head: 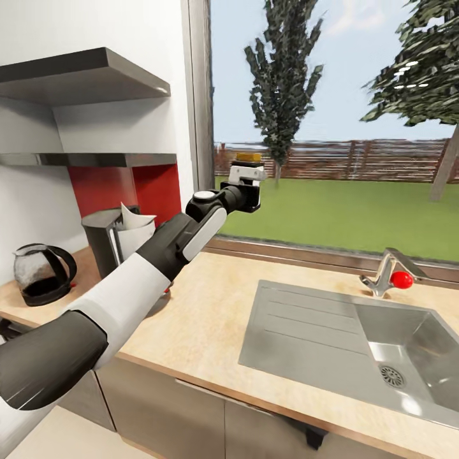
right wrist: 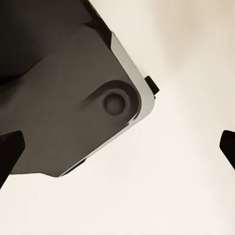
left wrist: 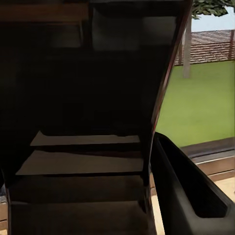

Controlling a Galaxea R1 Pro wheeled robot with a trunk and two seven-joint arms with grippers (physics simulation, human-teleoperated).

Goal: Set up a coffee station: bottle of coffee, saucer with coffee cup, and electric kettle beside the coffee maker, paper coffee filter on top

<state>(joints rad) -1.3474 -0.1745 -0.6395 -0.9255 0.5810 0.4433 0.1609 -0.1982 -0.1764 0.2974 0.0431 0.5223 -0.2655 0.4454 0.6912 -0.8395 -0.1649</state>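
Two shelves sit top left, and below them on the countertop [head: 210,312] the electric kettle [head: 39,273] stands furthest left. Next along, the coffee maker [head: 107,237] with a paper coffee filter [head: 136,224] resting on it. Left gripper [head: 247,175] is raised before the window, well above and right of both — fingers hidden, can't tell their spread. Right gripper's fingertips [right wrist: 10,149] are spread wide, gripping nothing. Sink [head: 319,331] far right.
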